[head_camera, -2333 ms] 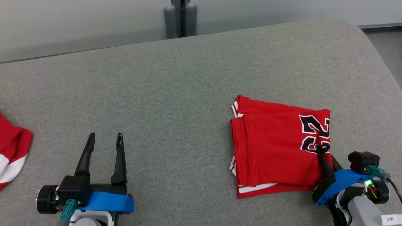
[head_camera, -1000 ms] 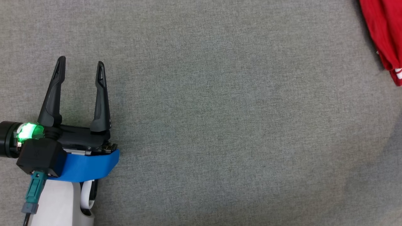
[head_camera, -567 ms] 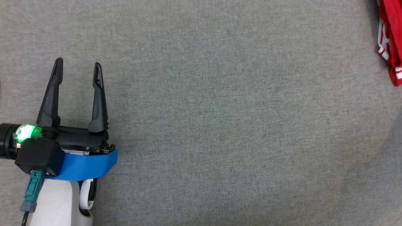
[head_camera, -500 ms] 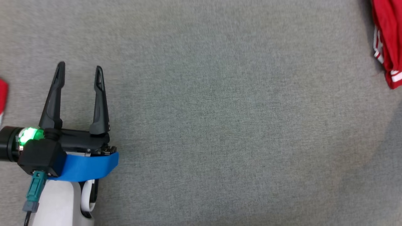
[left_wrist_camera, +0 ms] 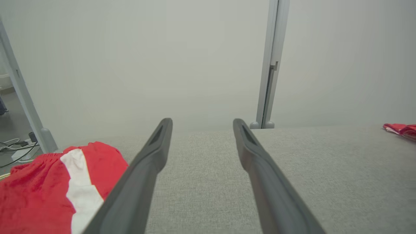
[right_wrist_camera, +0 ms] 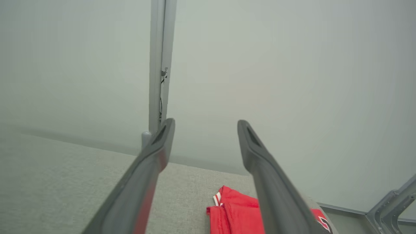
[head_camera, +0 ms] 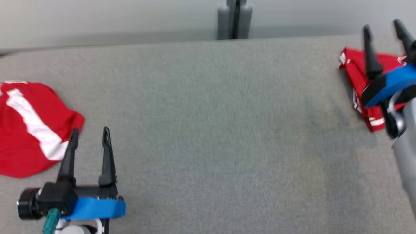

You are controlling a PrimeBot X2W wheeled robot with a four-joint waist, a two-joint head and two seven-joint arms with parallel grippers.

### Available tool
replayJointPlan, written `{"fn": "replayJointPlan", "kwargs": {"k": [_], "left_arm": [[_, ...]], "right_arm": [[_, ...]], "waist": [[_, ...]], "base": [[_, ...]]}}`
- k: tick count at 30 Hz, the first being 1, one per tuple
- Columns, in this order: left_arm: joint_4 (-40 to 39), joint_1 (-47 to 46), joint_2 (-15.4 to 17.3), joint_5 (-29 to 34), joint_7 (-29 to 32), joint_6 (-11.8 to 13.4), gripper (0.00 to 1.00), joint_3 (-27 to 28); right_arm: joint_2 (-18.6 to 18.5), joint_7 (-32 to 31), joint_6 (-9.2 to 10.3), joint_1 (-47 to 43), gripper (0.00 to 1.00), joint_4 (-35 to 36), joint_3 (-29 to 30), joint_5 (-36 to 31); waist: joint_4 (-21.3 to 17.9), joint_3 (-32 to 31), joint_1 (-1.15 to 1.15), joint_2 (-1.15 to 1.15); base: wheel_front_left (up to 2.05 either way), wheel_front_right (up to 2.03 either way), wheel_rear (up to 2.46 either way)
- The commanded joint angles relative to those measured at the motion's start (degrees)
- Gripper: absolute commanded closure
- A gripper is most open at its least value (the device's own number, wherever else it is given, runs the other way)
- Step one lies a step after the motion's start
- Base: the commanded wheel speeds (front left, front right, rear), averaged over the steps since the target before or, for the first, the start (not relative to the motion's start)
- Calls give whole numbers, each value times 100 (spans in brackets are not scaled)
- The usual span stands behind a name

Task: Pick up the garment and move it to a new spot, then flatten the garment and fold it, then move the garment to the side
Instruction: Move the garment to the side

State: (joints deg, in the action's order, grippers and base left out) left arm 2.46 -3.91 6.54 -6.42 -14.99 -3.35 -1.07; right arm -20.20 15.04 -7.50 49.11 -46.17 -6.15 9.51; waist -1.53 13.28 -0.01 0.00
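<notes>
The folded red garment (head_camera: 352, 65) with white trim lies at the far right edge of the grey table (head_camera: 208, 130). It also shows in the right wrist view (right_wrist_camera: 234, 208) and, small, in the left wrist view (left_wrist_camera: 401, 129). My right gripper (head_camera: 382, 25) hovers above it, open, with nothing between its fingers (right_wrist_camera: 206, 122). Low at the left, my left gripper (head_camera: 90, 130) stands open and empty over bare table (left_wrist_camera: 201, 122).
A second red garment with a white stripe (head_camera: 29, 130) lies crumpled at the table's left edge, just left of my left gripper (left_wrist_camera: 39, 188). A grey post (head_camera: 234, 19) stands behind the table's far edge against a pale wall.
The head camera has swung and tilted up, so the whole picture has shifted. My right gripper, earlier shut on the folded garment, is now open and raised above it. The left gripper stays open.
</notes>
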Motion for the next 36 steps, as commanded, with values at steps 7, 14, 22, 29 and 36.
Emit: {"fn": "replayJointPlan", "kwargs": {"k": [7, 14, 22, 29, 36], "left_arm": [[275, 573, -87, -94, -24, -25, 0, 40], [391, 962, -120, -99, -24, -42, 0, 99], [515, 1069, -169, -115, -25, -56, 0, 147], [619, 1066, -197, -105, -25, -86, 0, 161], [734, 1048, -207, -99, -25, -125, 0, 193]], "right_arm": [[197, 19, 1, -1310, 0, 743, -785, 478], [148, 19, 1, -2399, 0, 1316, -1302, 987], [271, 19, 1, -3374, 0, 1946, -943, 1135], [652, 18, 1, -4092, 0, 2494, -286, 719], [1213, -87, 1, -4600, 0, 3029, 401, 183]], "waist": [[108, -1084, 1, 0], [134, -1500, 1, 0], [34, -1673, 1, 0], [-7, -1726, 1, 0], [-10, -1739, 1, 0]], "base": [[0, 0, 0], [0, 0, 0], [0, 0, 0], [0, 0, 0], [0, 0, 0]]}}
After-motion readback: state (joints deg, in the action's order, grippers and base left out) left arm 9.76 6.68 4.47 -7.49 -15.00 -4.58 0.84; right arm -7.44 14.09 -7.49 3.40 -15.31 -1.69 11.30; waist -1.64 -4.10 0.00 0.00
